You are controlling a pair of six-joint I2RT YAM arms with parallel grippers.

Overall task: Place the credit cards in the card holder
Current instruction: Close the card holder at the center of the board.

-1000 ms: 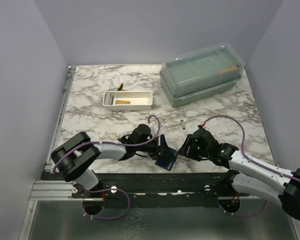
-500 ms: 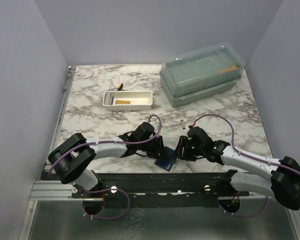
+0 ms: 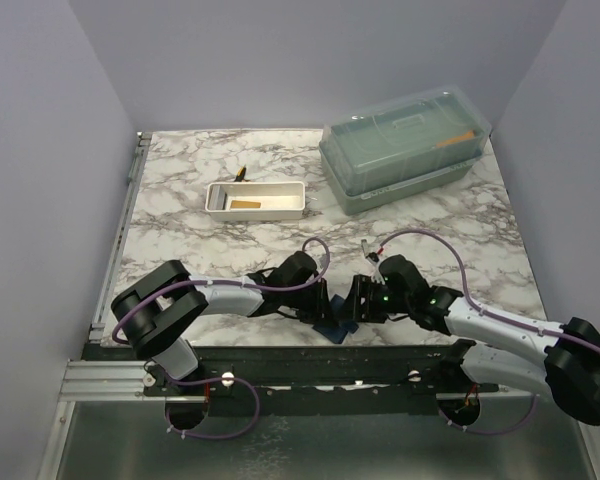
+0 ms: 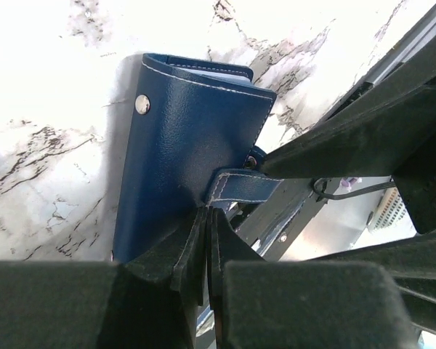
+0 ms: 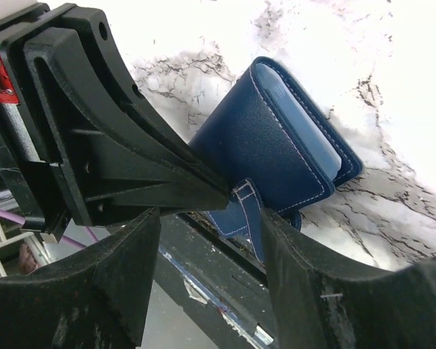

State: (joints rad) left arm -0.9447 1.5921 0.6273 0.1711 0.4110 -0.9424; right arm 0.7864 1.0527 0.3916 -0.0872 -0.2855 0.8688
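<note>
A white, grey-veined marble worktop [image 3: 180, 230] sits boxed in by plain lavender-grey walls [image 3: 310, 60] on three sides, evenly lit. A metal rail [image 3: 95, 380] edges its near side; below lies what may be a grey floor [image 3: 330, 450].

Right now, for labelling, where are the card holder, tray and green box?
card holder [image 4: 189, 138], left wrist view, on its navy outer cover.
tray [image 3: 280, 200], top view, on its bare white floor.
green box [image 3: 405, 135], top view, on its lid.
</note>
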